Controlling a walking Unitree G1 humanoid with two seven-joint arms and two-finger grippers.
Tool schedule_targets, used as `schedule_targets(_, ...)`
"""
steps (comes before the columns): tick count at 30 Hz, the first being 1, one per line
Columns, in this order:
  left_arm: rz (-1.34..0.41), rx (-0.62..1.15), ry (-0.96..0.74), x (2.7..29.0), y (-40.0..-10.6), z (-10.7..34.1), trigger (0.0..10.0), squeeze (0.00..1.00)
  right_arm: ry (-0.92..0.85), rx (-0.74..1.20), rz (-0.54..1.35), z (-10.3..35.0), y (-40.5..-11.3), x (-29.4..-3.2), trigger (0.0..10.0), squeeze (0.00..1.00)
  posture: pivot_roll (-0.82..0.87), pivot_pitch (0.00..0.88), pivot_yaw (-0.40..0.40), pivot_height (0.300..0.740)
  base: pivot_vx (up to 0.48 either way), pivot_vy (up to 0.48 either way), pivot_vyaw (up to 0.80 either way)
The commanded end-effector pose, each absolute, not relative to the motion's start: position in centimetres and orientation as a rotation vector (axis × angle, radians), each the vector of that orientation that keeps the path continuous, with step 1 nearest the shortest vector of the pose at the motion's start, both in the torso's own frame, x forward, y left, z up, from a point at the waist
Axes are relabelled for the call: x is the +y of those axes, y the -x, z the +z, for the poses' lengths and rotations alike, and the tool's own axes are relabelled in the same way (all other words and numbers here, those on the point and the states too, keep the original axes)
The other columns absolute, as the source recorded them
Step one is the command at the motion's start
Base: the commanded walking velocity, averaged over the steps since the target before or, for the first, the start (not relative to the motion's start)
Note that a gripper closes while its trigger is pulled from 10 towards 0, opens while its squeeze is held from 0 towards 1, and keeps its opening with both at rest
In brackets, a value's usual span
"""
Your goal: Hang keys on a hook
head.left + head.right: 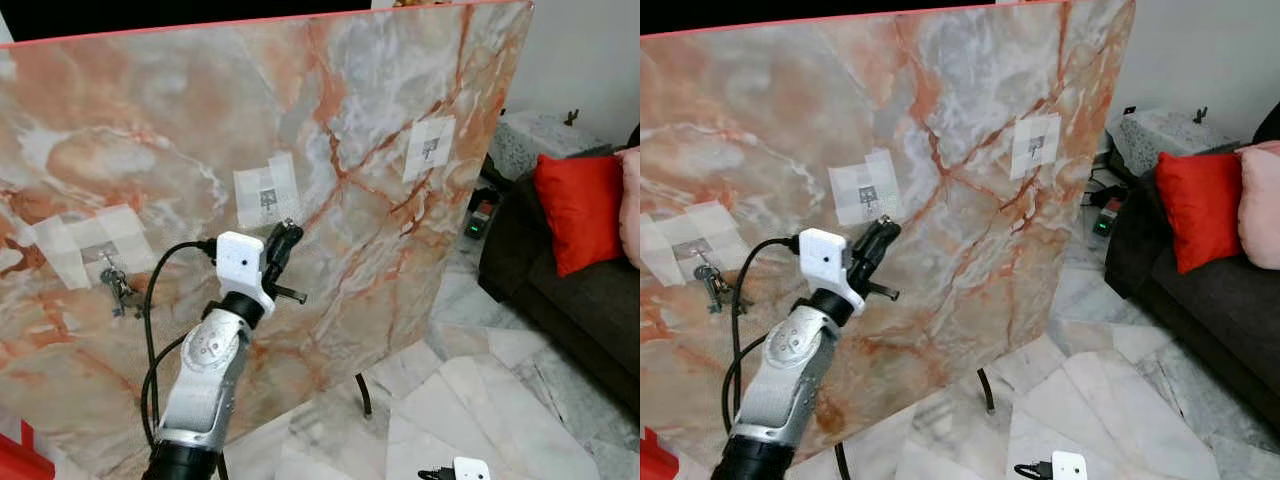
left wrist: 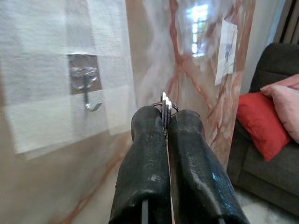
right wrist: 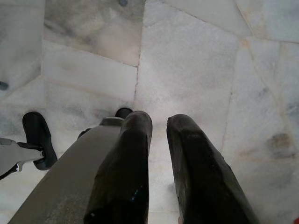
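Note:
An upright marble board point(image 1: 380, 250) carries three small metal hooks on taped patches. A bunch of keys point(image 1: 117, 287) hangs from the left hook point(image 1: 100, 256). My left gripper point(image 1: 285, 236) is raised just below and right of the middle hook point(image 1: 268, 196). In the left wrist view it is shut on a key ring point(image 2: 164, 105), whose metal edge pokes out between the fingertips point(image 2: 149, 126), with the bare middle hook point(image 2: 88, 91) a short way off. The right hook point(image 1: 430, 148) is bare. My right gripper point(image 3: 159, 126) hangs low over the floor, fingers slightly parted and holding nothing.
A dark sofa point(image 1: 560, 300) with a red cushion point(image 1: 580, 210) and a pink cushion point(image 1: 1262, 205) stands at the right. The board's black stand leg point(image 1: 365, 395) rests on the marble floor point(image 1: 480, 400). A device with a green light point(image 1: 482, 215) lies behind the board.

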State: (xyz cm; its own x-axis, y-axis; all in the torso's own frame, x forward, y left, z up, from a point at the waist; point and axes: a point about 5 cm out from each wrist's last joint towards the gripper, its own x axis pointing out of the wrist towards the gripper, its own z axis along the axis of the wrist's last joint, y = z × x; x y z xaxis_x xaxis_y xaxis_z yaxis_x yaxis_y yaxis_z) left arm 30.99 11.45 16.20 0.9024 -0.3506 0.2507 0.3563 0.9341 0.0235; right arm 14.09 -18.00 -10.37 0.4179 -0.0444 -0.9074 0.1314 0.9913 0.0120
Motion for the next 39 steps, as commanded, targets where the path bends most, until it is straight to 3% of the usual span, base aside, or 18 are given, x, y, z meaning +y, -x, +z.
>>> schedule_targets(1,-0.378,-0.285,0.011,10.9,-31.5,16.9,10.0,0.0,-0.079,1.135,-0.116,-10.3,-14.2,-18.2,10.0,0.0,0.0,0.0,-0.067,0.74,0.0,0.0,0.0)
schedule_targets(23,-0.26,-0.33,-0.027,13.4,-32.6,17.8,10.0,0.0,-0.075,1.139,-0.122,-10.3,-14.1,-18.3,10.0,0.0,0.0,0.0,-0.069,0.74,0.0,0.0,0.0)
schedule_targets(39,-0.284,-0.295,-0.025,13.1,-32.4,17.0,10.0,0.0,-0.073,1.139,-0.122,-10.3,-14.1,-18.3,10.0,0.0,0.0,0.0,-0.07,0.74,0.0,0.0,0.0)
